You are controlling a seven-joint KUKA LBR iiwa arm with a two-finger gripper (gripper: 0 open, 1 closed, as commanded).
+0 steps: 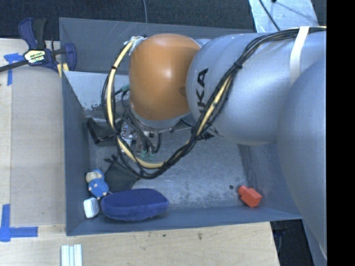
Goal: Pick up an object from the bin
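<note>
low in the left half of the grey bin (75,148), end effector (141,141) tucked beneath the orange wrist cover (161,76); cannot tell whether open or shut, or holding anything. nearest, just below: blue-and-yellow toy figure (97,185), blue oval pad (134,204), small white block (90,207). red block (249,196) well apart. no lift evident; grasp and raise likely left.

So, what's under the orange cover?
From under the orange cover a black thing sticks out to the left and a dark piece toward the blue oval pad. What lies straight beneath is covered.
</note>
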